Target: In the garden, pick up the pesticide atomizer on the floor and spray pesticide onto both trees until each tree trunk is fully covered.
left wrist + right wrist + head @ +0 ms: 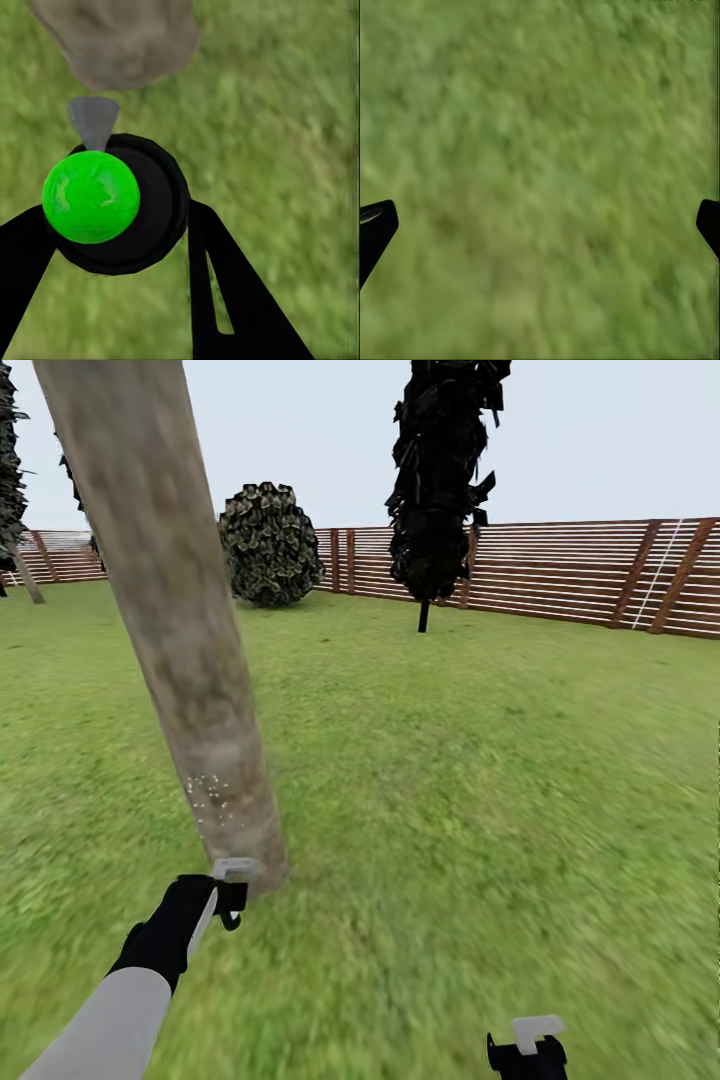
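The left gripper (120, 247) is clamped around the pesticide atomizer (91, 196), whose green ball top sits between the black fingers with its grey nozzle aimed at the base of the tree trunk (180, 630) just ahead, where pale spray specks (208, 796) dot the bark. The right gripper (540, 225) hangs spread wide and empty over the grass lawn (480, 760), well apart from the trunk.

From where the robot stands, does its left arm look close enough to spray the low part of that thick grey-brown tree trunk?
Probably yes. The left gripper holds the green-capped black atomizer just short of the grey-brown tree trunk, nozzle toward it, with nothing between them. White specks already dot the bark.
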